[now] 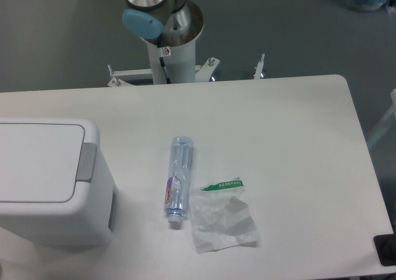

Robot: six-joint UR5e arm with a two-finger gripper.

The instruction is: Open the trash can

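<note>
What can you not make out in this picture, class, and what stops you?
- Claw: out of view; the top edge cuts the arm off.
- Trash can: left side cut off by the left edge.
- Bottle label: print too small to read.
- Dark object: cut off by the right edge.

Pretty bright, even overhead lighting with a cool bluish cast. The white table [278, 125] comes out nearly washed out, not much surface detail on it. Shadows are soft: a faint one under the bin [52, 181] on its right side and a thin one along the bottle [179, 177]. The plastic wrapper [221, 221] has mild grey folds, no hard glare. The whole thing is a bit soft and low-res, and the label text is unreadable. The pincer isn't in view; only the arm base [164, 20] at the top edge, with a slight sheen on the metal.
</note>
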